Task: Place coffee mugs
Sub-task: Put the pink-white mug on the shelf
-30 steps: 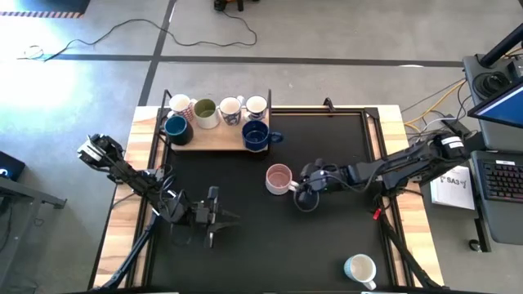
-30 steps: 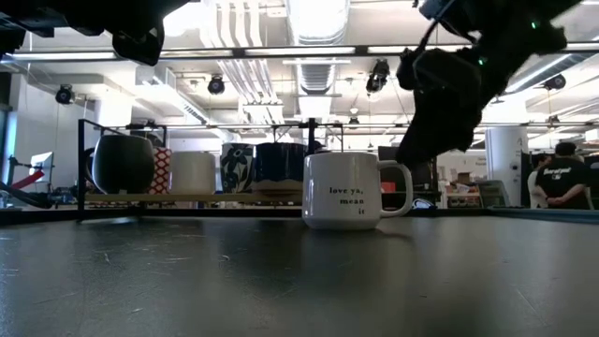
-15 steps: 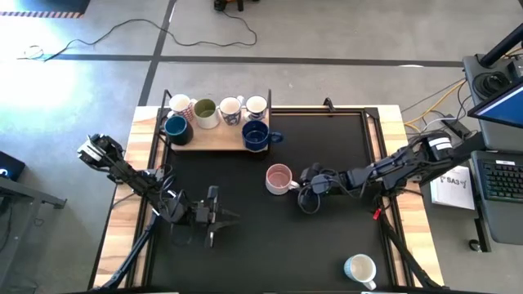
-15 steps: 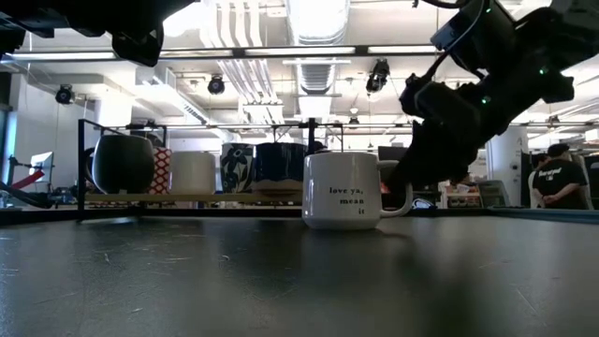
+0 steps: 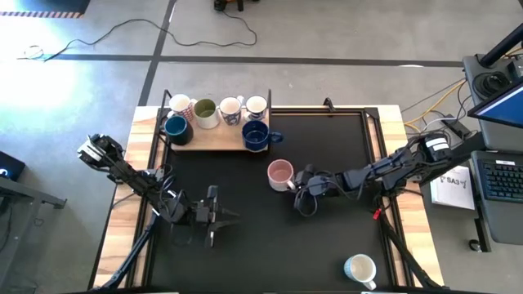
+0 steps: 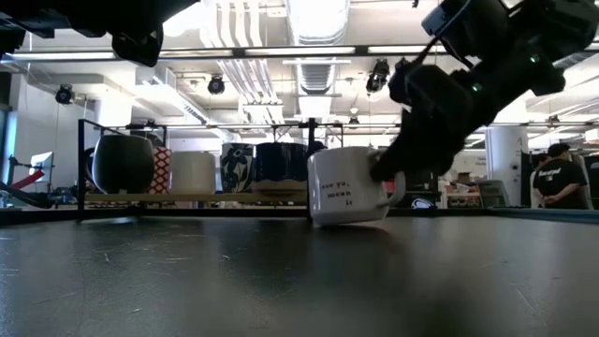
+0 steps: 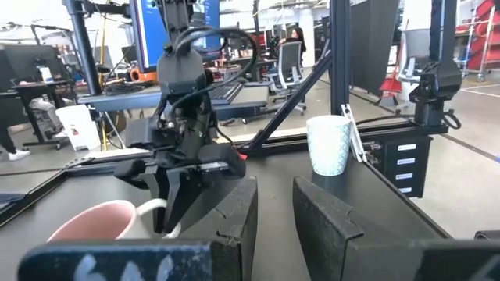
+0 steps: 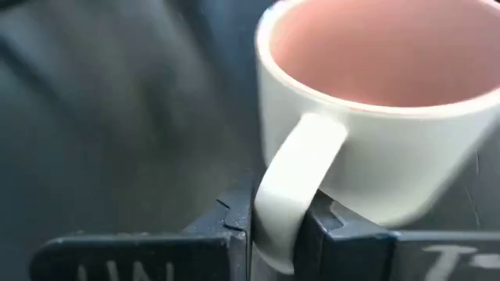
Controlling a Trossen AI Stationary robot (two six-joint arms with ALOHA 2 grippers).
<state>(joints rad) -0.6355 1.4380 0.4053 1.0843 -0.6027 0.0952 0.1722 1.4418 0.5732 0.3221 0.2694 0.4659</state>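
Note:
A white mug with a pink inside [image 5: 280, 173] [image 6: 351, 185] [image 8: 375, 117] sits mid-table, tilted, with my right gripper [image 5: 299, 184] [image 8: 277, 228] shut on its handle. Several more coffee mugs [image 5: 214, 119] stand on a wooden board [image 5: 214, 144] inside a rack at the far left. One pale mug [image 5: 359, 268] [image 7: 328, 144] stands alone near the front right corner. My left gripper [image 5: 214, 215] [image 7: 275, 209] waits near the front left, pointing level, its fingers a little apart with nothing between them. My right gripper pinches the mug's handle loop [image 8: 291, 187] between its two fingers, which lie across the loop. It comes from the table's right, slanting down. The mug is tilted: its handle side is raised and the bottom edge opposite the handle [image 6: 318, 222] rests on the table.
The black rack frame [image 5: 167, 102] stands around the board at the far left. Wooden strips [image 5: 122, 204] border the black mat. Cables hang by the right arm [image 5: 384, 214]. A person [image 6: 562, 178] stands in the room beyond the table.
My right gripper has sunk toward the mug, tipped further downward and shut on its handle. The mug, upright a second ago, is now tipped, its handle side lifted while the opposite bottom edge stays on the table.

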